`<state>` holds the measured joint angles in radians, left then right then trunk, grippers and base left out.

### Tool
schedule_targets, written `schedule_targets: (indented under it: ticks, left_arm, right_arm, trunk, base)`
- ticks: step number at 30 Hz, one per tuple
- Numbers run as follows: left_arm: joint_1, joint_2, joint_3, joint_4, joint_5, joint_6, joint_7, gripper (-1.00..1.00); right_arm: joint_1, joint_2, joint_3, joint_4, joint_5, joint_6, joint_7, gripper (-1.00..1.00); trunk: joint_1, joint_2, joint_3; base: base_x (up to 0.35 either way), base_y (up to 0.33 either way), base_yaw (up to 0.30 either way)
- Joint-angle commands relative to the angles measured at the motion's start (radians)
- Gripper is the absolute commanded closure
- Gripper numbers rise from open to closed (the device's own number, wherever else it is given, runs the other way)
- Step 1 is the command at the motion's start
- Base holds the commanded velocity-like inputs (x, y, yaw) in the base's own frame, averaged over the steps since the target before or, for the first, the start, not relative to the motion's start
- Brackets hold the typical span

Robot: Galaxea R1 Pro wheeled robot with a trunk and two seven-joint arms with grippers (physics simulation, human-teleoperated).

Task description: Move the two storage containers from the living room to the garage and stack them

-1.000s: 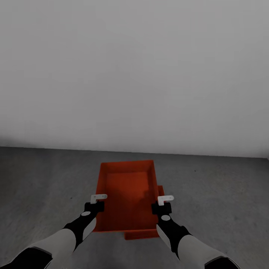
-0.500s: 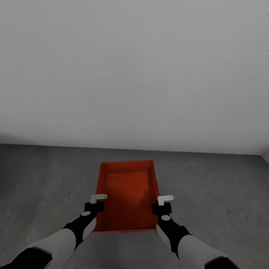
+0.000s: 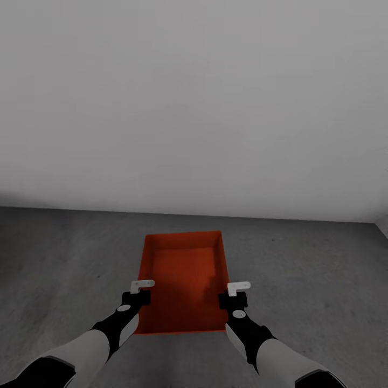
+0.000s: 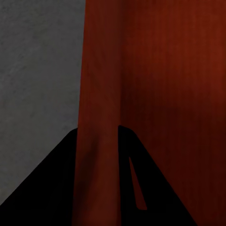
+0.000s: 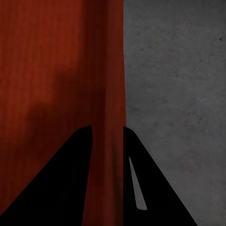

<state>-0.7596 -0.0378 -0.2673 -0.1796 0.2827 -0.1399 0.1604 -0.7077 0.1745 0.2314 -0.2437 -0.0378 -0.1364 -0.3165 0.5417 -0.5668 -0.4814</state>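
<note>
Left gripper (image 3: 141,291) and right gripper (image 3: 235,293) are each pinching a long side wall of the orange-red storage container (image 3: 183,285) you are carrying over the dark concrete floor (image 3: 312,280), near the plain grey wall (image 3: 194,108), as the head view is showing.

At the left wrist, the gripper (image 4: 98,141) is straddling the thin container wall (image 4: 101,84), one finger on each face, clamped.

At the right wrist, the gripper (image 5: 107,141) is clamping the opposite wall (image 5: 107,70) the same way.

You are probably handling a light, stiff bin; those thin, slightly tapered walls may flex or slip, so keep gripping mid-wall on both sides and keep it level.
</note>
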Motion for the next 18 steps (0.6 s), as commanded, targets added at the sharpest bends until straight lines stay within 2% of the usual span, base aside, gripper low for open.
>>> schedule_targets:
  ticks: [1,11,18]
  left_arm:
    - [-0.001,0.028,0.038,-0.003,-0.004,-0.012,0.004,1.00]
    - [-0.001,0.029,0.037,0.000,-0.004,-0.027,0.004,1.00]
    - [-0.001,0.029,0.037,0.004,-0.004,-0.039,0.004,1.00]
  right_arm:
    - [-0.001,-0.007,-0.032,0.030,-0.019,-0.008,-0.023,1.00]
    - [-0.001,-0.007,-0.032,0.030,-0.019,-0.008,-0.023,1.00]
    - [-0.001,-0.007,-0.032,0.030,-0.019,-0.008,-0.023,1.00]
  trunk:
    - [0.000,-0.001,-0.001]
    - [0.000,-0.001,-0.001]
    - [0.000,-0.001,-0.001]
  base:
    - [-0.001,-0.042,0.000]
    - [0.000,-0.197,0.000]
    - [0.000,-0.054,0.000]
